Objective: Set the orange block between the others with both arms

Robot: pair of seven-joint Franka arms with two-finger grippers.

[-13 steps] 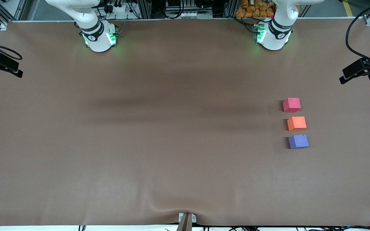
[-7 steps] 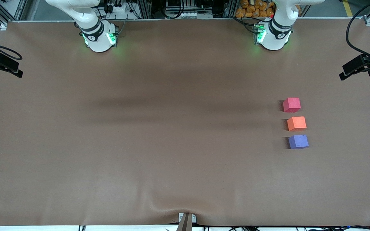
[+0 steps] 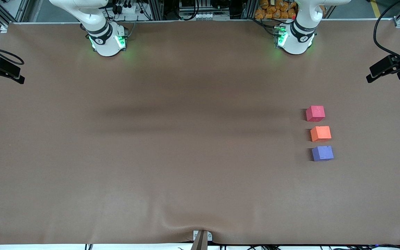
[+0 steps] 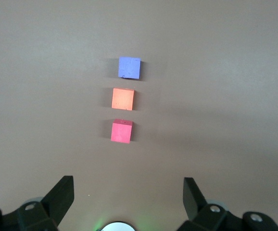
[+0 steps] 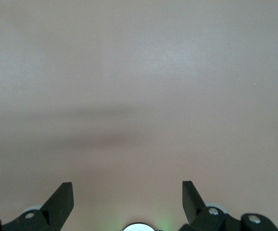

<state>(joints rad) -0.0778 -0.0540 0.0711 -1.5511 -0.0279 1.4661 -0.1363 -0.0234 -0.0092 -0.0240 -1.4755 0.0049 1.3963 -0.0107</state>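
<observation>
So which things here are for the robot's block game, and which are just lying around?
For the job:
orange block, already between the others
pinkish-red cube
purple-blue cube
left gripper, open, empty
right gripper, open, empty

Just there:
brown table cover
orange objects past the table's edge

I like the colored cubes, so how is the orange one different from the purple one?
The orange block is bright orange; the purple block is purple-blue. The orange block sits in the middle of the row, with the red block beside it too; the purple block is the end one, nearest the front camera. Both are same-sized cubes resting flat on the table, untouched.
</observation>
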